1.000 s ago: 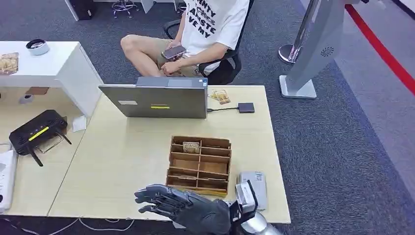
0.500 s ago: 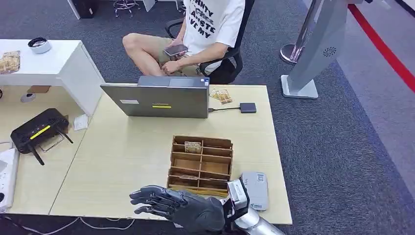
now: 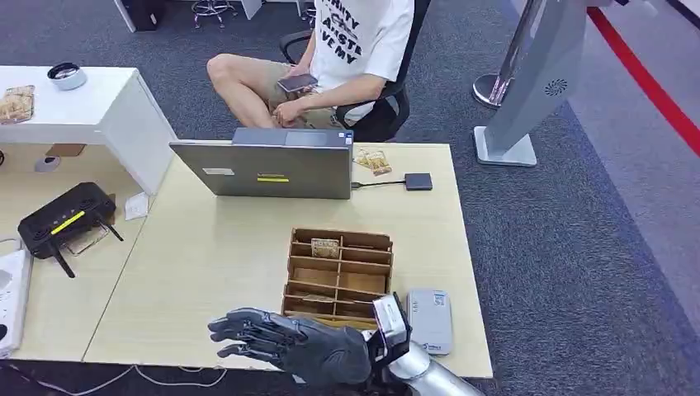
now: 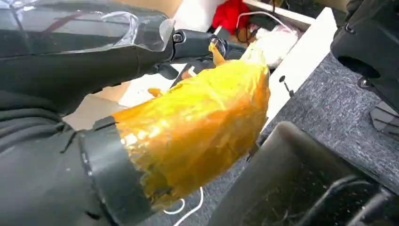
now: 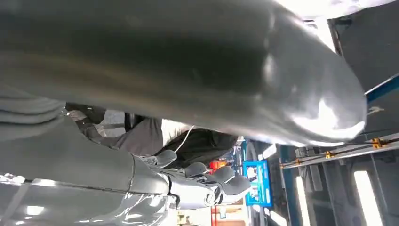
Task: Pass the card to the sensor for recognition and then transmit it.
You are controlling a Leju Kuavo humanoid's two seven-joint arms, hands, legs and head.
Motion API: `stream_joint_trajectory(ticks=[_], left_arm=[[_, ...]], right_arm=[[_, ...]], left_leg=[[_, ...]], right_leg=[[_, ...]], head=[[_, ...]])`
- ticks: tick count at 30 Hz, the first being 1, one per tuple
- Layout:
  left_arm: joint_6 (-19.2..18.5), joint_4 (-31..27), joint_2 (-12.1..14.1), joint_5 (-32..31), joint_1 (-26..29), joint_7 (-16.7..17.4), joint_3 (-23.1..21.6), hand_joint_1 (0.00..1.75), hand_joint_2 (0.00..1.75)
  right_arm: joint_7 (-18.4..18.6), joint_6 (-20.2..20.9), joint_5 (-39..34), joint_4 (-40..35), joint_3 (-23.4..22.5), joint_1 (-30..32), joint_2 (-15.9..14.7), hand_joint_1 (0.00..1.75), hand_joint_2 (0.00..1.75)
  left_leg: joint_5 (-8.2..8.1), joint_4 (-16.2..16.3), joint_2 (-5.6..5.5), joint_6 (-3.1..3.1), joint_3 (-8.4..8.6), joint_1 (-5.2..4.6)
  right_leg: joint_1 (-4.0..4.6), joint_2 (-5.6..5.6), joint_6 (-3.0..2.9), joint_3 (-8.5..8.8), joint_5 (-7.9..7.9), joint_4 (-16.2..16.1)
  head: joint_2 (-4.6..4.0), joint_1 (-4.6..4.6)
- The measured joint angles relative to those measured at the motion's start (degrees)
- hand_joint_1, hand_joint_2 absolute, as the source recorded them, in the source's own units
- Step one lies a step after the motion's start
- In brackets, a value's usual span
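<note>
Here, at the left edge of the head view, a black router (image 3: 64, 221) lies on a neighbouring surface. Right of it, in the upper centre, a grey laptop (image 3: 262, 167) stands open on the light wooden table (image 3: 206, 256), its lid turned toward the camera. Behind it, at the top of the frame, a seated person (image 3: 347, 49) in a white printed shirt holds a phone (image 3: 295, 83). Just right of the laptop, a small patterned card (image 3: 372, 161) lies flat on the table near its far edge, beside a dark square adapter (image 3: 418, 181) on a cable. In the lower centre stands a wooden compartment organizer (image 3: 338, 276); a card (image 3: 323, 247) sits in a compartment of its far row. At the bottom centre, the right hand (image 3: 285, 342) hovers palm sideways over the table's near edge, fingers (image 3: 231, 330) spread and extended toward the left, holding nothing. Just right of the organizer lies a grey sensor (image 3: 430, 320). The left hand (image 4: 188, 127), in the left wrist view, shows a thumb wrapped in yellow tape; whether it holds anything cannot be told.
</note>
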Motion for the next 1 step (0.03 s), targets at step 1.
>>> stream_joint_trajectory(ticks=[1], left_arm=[[0.26, -0.02, 0.00, 0.00, -0.03, 0.00, -0.24, 0.00, 0.00]], right_arm=[[0.00, -0.28, -0.07, 0.04, 0.04, -0.08, 0.07, 0.00, 0.00]], left_leg=[[0.00, 0.00, 0.00, 0.00, 0.00, 0.00]], right_leg=[[0.00, 0.00, 0.00, 0.00, 0.00, 0.00]], head=[[0.00, -0.02]])
